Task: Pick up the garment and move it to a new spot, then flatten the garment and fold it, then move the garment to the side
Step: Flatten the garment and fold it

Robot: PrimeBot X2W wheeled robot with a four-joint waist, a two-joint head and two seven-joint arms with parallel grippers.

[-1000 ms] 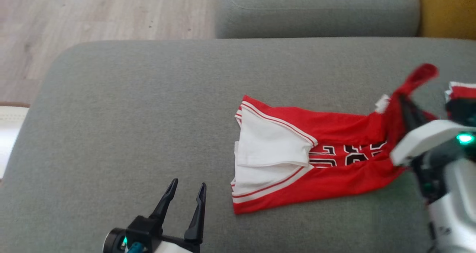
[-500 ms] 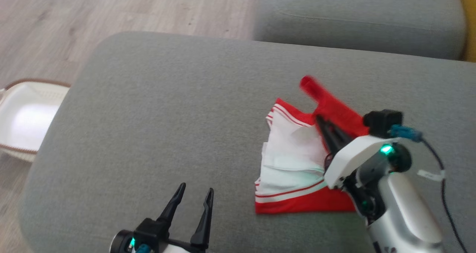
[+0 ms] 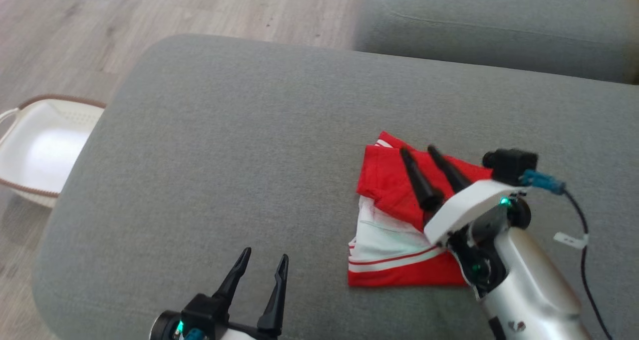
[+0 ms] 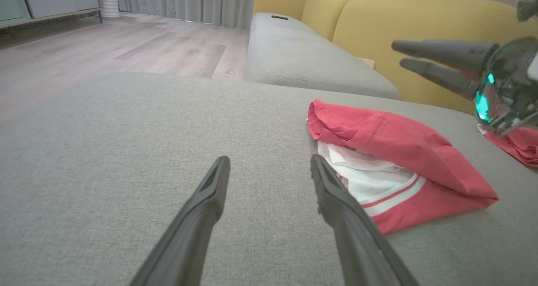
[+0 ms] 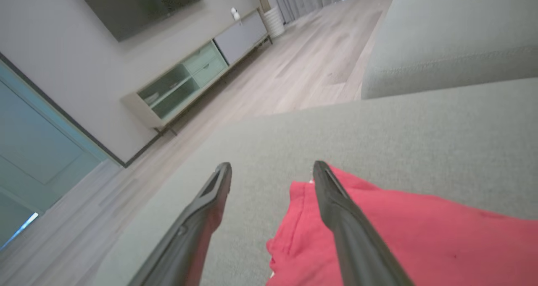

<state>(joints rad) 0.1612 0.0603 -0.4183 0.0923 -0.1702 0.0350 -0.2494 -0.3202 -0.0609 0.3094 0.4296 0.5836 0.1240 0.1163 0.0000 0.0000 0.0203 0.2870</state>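
Lying folded on the grey sofa seat [image 3: 249,155], red-and-white garment [image 3: 387,190], directly beneath the right hand [image 3: 417,150], hovering above the red top flap, spread wide, gripping nothing. Off to its left, left hand [image 3: 265,255], likewise spread and empty, well apart.

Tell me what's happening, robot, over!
Left gripper open, idle. Right gripper open, above folded jersey on cushion. Nothing blocking.

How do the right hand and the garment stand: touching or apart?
Apart. The left wrist view shows the right hand open above the garment, sofa visible between them.
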